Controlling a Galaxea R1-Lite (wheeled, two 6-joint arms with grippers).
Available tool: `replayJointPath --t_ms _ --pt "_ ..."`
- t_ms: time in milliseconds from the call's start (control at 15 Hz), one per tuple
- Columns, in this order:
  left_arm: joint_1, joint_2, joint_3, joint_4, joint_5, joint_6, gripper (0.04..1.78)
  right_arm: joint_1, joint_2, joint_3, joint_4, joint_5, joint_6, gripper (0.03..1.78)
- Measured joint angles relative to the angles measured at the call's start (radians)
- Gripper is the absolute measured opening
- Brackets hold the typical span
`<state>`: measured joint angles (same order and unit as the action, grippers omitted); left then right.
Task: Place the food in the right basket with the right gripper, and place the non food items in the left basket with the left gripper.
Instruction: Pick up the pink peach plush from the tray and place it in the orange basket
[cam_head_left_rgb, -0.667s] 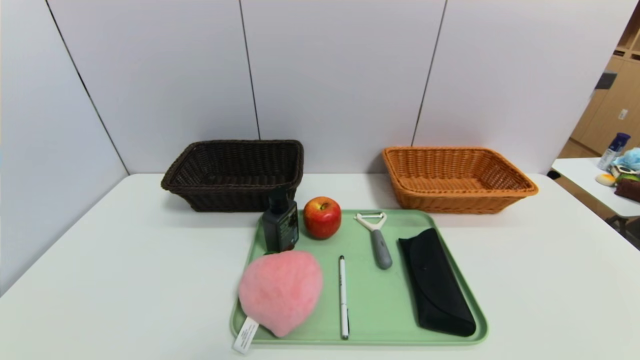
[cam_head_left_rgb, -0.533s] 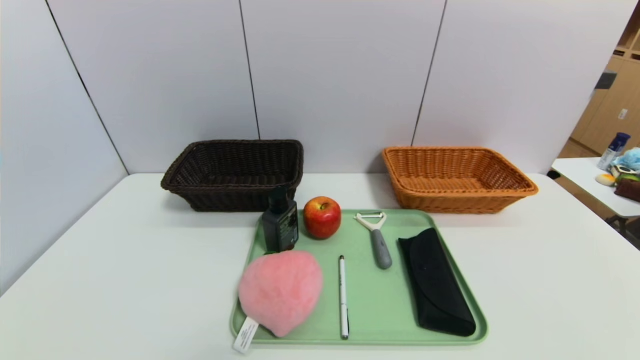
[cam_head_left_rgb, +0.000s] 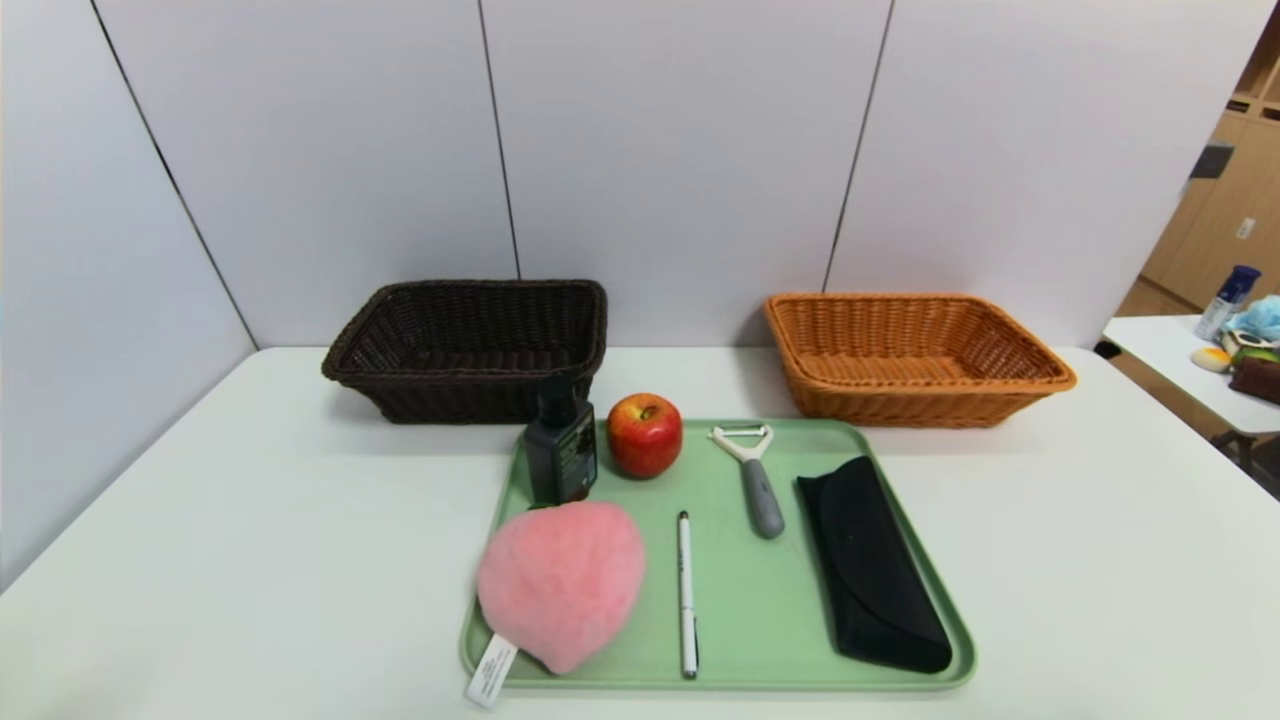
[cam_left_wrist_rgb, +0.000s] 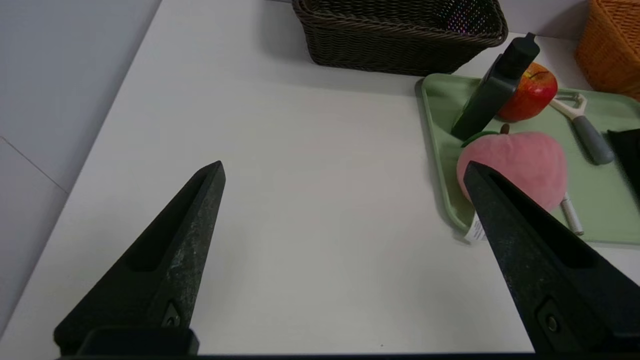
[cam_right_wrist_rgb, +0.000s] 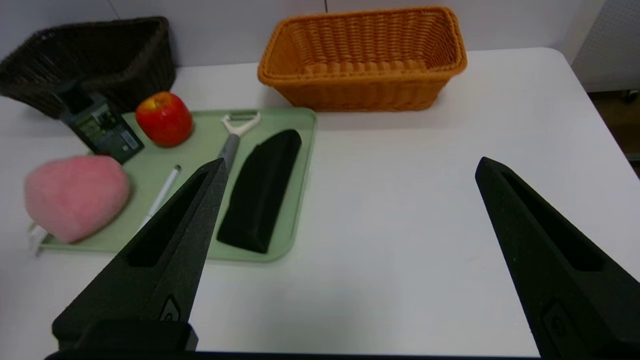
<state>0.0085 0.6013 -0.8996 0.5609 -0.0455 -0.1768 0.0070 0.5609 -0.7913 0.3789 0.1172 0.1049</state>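
Observation:
On a green tray lie a red-yellow apple, a pink plush peach with a white tag, a dark pump bottle, a grey-handled peeler, a slim white pen and a long black glasses case. Behind the tray stand the dark brown left basket and the orange-tan right basket. My left gripper hovers open over bare table left of the tray. My right gripper hovers open over bare table right of the tray. Neither arm shows in the head view.
The white table ends at grey wall panels behind the baskets. A second table with a bottle and clutter stands off to the far right.

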Motion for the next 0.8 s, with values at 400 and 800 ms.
replayJointPath --t_ms 400,800 --pt "-0.094 0.363 -0.222 0.064 -0.027 -0.198 1.69 0.140 0.613 -0.719 0.419 0.010 0.158 1.71" --pt "-0.338 0.484 -0.179 -0.007 -0.014 -0.233 1.69 0.429 0.998 -1.127 0.792 0.002 0.464 1.71"
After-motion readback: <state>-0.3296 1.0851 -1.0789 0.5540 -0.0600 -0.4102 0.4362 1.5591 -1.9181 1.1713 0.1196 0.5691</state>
